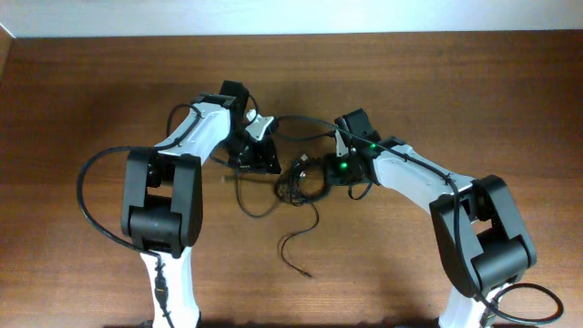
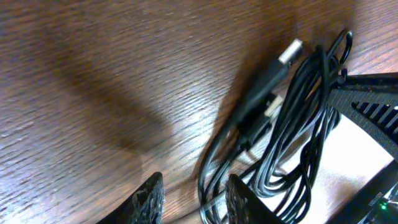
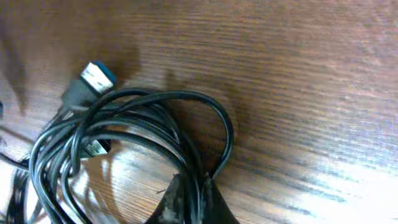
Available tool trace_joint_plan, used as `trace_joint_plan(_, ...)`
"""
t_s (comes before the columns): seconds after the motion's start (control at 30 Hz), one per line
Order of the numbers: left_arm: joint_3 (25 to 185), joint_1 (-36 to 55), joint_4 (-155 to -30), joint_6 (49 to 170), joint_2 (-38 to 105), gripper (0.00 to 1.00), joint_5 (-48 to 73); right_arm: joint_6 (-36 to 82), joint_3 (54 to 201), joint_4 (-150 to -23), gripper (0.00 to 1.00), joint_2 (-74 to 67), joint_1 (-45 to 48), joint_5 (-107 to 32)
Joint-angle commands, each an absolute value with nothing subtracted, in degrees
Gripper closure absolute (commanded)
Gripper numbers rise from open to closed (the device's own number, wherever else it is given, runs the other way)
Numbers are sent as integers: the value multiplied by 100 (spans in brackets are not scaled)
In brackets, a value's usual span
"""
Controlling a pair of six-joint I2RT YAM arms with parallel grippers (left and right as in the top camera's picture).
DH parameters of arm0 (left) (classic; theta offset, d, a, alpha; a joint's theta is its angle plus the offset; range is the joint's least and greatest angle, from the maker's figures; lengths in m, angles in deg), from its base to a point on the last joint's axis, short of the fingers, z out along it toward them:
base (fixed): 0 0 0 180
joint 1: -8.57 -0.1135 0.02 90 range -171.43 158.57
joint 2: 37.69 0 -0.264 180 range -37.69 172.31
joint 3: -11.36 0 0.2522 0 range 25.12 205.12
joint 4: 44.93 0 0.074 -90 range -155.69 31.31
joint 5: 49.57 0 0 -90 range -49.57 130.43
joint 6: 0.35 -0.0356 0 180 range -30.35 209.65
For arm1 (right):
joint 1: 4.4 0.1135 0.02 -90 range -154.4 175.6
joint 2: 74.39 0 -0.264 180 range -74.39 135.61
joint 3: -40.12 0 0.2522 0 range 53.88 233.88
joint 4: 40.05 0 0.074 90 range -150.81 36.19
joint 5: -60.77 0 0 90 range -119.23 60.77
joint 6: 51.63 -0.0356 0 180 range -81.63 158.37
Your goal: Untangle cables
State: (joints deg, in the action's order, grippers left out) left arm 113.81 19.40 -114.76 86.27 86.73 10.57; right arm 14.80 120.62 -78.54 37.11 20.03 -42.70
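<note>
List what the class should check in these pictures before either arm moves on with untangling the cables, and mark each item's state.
1. Right jaws shut on a strand of the cables: ok.
2. Left jaws open, strands close by: ok.
3. Cables separated: not ok, bundled in one coil.
4. Loose end lying free on the table: ok.
5. Which strand the plug belongs to: cannot tell.

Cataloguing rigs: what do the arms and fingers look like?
The left arm and right arm have white link shells and bulky black joints. Thick black wires loop from their bases. A green light glows at the right wrist. The fingers are black, textured.
</note>
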Motion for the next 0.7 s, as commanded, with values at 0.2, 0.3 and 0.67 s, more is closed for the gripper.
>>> trace_joint_plan(0.2,11473,1934,-11461,8625,8798,67,1131,-2183,11968,-8658,96,3851,2529,-4368)
trace_joint_plan(0.3,11473,1934,-11461,8625,8798,67,1131,-1860,12047,-8660,96,3595,2674,-4486)
trace_joint_plan(0.67,11473,1934,-11441,8623,8798,66,1131,1314,12104,-8354,32,3110,2672,-3864)
